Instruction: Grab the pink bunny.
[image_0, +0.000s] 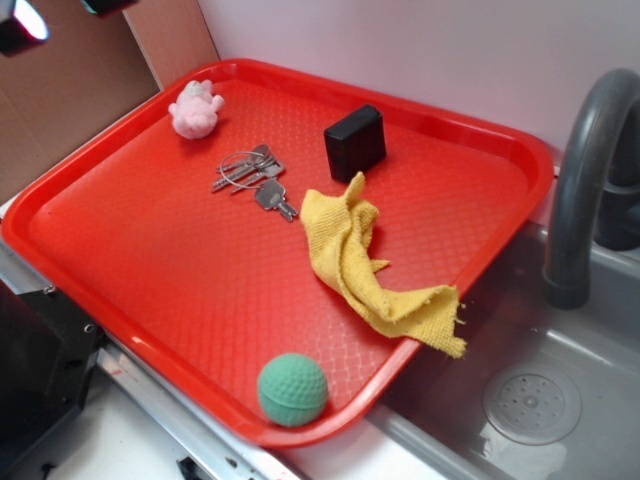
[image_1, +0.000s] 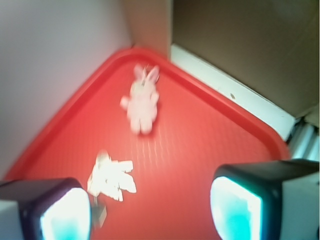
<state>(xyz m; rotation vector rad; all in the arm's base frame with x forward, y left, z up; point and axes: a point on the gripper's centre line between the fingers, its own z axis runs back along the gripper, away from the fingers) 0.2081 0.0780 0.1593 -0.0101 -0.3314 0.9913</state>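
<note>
Where the red tray (image_0: 120, 270) curves into its far-left corner: pink bunny (image_0: 196, 108), fuzzy pale-pink plush, rounded body, short ears and stubby limbs, lying on the tray floor near the rim. Seen from the wrist, same bunny (image_1: 142, 102) face up, ears toward the corner, blurred. Nearer the tray centre: bunch of metal keys (image_0: 252, 178) on a wire ring, close to the bunny but apart from it. Past the keys: small black box (image_0: 355, 141), matte, rectangular with rounded edges, standing on the tray. Just beside the box: crumpled yellow cloth (image_0: 370, 265), coarse weave, frayed end hanging over the tray's right rim. At the near rim: green ball (image_0: 293, 389), dimpled surface. Tray floor: glossy plastic, fine diamond texture, raised rounded lip. Right of tray: grey sink (image_0: 560, 400) with round drain, curved grey faucet (image_0: 585, 170). Gripper (image_1: 150, 210): jaws spread wide, nothing between them, above the tray, short of the bunny.
</note>
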